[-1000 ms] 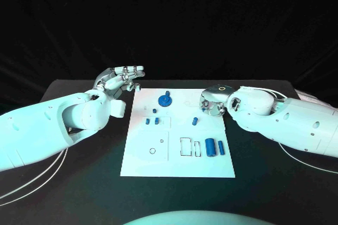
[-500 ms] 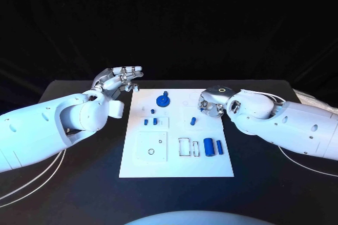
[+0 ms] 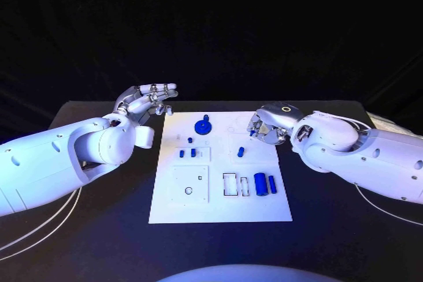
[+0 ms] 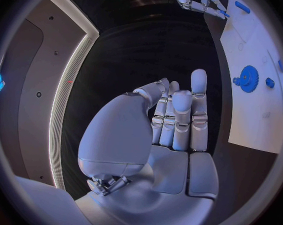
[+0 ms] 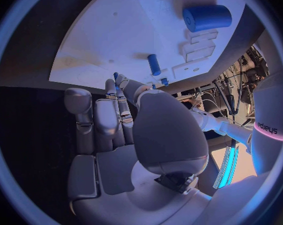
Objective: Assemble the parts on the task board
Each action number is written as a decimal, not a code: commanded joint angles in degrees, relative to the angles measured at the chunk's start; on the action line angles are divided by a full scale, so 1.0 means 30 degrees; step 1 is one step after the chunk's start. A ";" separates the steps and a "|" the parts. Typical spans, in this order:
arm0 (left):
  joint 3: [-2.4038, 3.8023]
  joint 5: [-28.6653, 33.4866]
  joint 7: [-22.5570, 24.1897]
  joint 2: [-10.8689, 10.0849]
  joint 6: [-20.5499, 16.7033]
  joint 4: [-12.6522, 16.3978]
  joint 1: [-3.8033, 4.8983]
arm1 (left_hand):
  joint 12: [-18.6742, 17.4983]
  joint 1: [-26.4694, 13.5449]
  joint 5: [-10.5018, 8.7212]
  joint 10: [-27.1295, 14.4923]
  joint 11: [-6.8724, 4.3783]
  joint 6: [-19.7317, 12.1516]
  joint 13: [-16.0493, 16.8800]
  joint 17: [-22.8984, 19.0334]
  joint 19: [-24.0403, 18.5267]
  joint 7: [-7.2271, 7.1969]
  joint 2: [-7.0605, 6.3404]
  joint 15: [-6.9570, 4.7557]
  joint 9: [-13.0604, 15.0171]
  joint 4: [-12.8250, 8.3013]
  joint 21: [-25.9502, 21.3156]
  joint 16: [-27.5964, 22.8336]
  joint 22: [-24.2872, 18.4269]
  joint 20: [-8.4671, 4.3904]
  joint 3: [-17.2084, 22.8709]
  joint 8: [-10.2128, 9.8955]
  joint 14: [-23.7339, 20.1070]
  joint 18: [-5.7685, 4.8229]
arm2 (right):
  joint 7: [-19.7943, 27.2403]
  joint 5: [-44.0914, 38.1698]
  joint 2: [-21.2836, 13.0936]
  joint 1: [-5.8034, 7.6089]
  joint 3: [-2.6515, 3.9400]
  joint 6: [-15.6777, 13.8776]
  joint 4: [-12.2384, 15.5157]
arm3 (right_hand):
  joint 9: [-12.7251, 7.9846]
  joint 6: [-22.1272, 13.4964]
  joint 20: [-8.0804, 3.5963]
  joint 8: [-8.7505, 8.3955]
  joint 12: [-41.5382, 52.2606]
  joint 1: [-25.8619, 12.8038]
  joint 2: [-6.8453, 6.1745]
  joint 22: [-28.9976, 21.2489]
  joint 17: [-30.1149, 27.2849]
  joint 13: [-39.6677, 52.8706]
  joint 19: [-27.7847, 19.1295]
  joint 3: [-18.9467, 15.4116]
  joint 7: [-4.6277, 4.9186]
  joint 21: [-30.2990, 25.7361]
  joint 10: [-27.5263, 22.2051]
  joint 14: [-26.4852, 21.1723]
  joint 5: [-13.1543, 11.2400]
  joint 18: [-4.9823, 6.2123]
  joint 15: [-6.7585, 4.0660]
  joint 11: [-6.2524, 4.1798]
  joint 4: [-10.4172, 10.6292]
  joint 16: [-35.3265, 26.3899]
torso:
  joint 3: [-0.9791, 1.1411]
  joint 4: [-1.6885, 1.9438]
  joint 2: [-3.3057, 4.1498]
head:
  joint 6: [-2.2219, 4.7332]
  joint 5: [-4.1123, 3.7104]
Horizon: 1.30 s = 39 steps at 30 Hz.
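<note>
The white task board [image 3: 220, 199] lies mid-table. On it are a blue gear [image 3: 205, 126], several small blue pegs such as one at mid-board [image 3: 241, 152], a thick blue cylinder [image 3: 260, 183] and a thinner one [image 3: 274, 184]. My right hand [image 3: 269, 126] hovers over the board's far right corner, thumb curled in, pinching a small blue part [image 5: 115, 76] at its fingertips. The right wrist view shows the thick cylinder [image 5: 207, 17] and a peg [image 5: 154, 64] beyond it. My left hand [image 3: 145, 98] is raised beyond the board's far left corner, fingers straight, holding nothing. The gear [image 4: 248, 78] lies off to its side.
Black table [image 3: 97, 233] surrounds the board, with bare room on both sides and in front. Outlined recesses [image 3: 233, 184] and a square plate with holes [image 3: 189, 183] mark the board's near half. White cables [image 3: 35, 233] trail off my left arm.
My right hand has turned slightly and edged away over the board's far right corner. The left hand has stayed where it was.
</note>
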 commanded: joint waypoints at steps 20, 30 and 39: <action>-0.0005 -0.0113 0.0088 0.0429 0.0232 -0.0127 -0.0227 | 0.0071 0.0022 -0.0041 -0.0135 0.0009 -0.0096 0.0018 -0.0052 -0.0045 -0.0004 0.0175 -0.0024 -0.0025 -0.0032 -0.0082 -0.0132 -0.0031 -0.0037 -0.0130 0.0114 -0.0125 0.0390 | 0.0642 0.1538 0.2301 -0.0964 -0.0096 0.0436 0.2544 | 0.0028 -0.0009 0.0004 0.0002 -0.0227 -0.0038 0.0116 0.0100 0.0096 -0.0086 0.0262 -0.0019 0.0100 0.0206 0.0073 0.0529 0.0017 -0.0164 -0.0047 0.0074 -0.0118 0.0136 | -0.0095 -0.0011 0.0024 | -0.0234 0.1197; -0.0025 -0.0113 0.0094 0.0646 0.0276 -0.0221 -0.0451 | 0.0082 0.0020 -0.0042 -0.0152 0.0015 -0.0106 0.0019 -0.0095 -0.0041 0.0003 0.0181 -0.0021 -0.0027 -0.0038 -0.0100 -0.0159 -0.0044 -0.0036 -0.0148 0.0117 -0.0141 0.0388 | 0.1028 0.1465 0.3582 -0.1988 -0.0230 0.1024 0.1439 | 0.0028 -0.0064 0.0006 -0.0035 -0.0292 -0.0019 0.0146 0.0084 0.0102 -0.0113 0.0264 -0.0001 0.0134 0.0212 0.0037 0.0526 0.0028 -0.0157 -0.0042 0.0099 -0.0148 0.0141 | -0.0086 0.0002 0.0024 | -0.0534 0.1647; -0.0031 -0.0113 0.0071 0.0772 0.0358 -0.0286 -0.0593 | 0.0090 0.0022 -0.0042 -0.0164 0.0017 -0.0114 0.0019 -0.0117 -0.0040 0.0006 0.0186 -0.0019 -0.0028 -0.0045 -0.0113 -0.0175 -0.0052 -0.0036 -0.0158 0.0119 -0.0150 0.0387 | 0.1170 0.1447 0.4030 -0.2343 -0.0272 0.1240 0.1048 | 0.0031 -0.0079 0.0009 -0.0046 -0.0316 -0.0026 0.0183 0.0113 0.0110 -0.0123 0.0279 0.0009 0.0151 0.0234 0.0030 0.0526 0.0035 -0.0162 -0.0039 0.0113 -0.0144 0.0147 | -0.0070 -0.0031 0.0011 | -0.0760 0.1874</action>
